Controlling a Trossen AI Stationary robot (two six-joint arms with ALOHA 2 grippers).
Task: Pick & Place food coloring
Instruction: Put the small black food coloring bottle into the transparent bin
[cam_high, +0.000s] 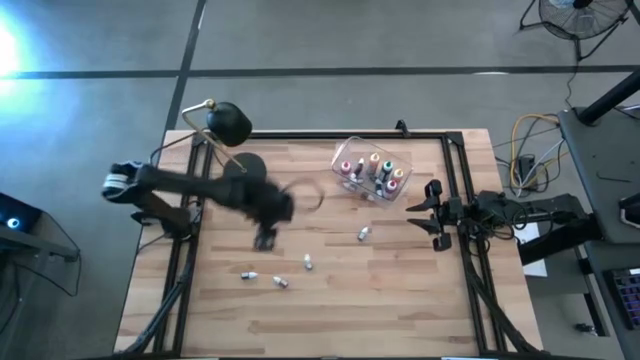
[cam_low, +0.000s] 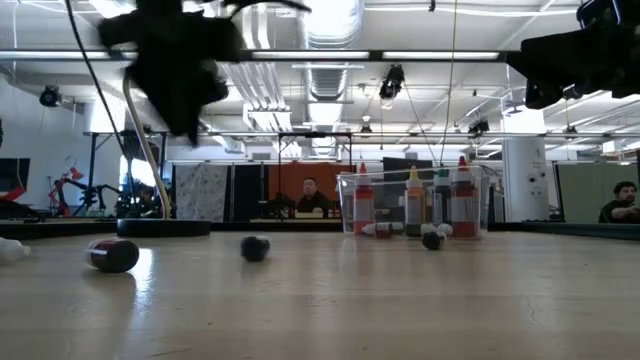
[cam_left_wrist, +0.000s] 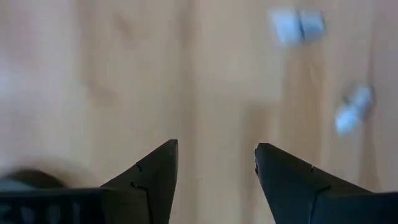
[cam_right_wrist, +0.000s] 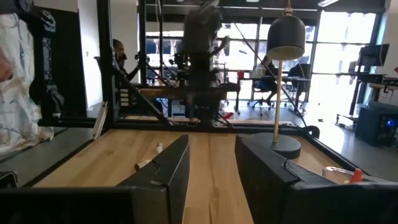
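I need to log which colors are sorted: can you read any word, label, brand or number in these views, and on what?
No text is readable in any view.
Bottles in the clear tub: any labels too small and blurred to read.
Loose bottles on the table: too small; nothing legible.
Black lamp: no marking visible.

Lab: exposed ducts (cam_low: 330, 25), robot rigs

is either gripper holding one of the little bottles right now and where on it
Nothing is held. The left gripper hangs open over bare table; the right gripper waits, open and empty, at the table's right edge.
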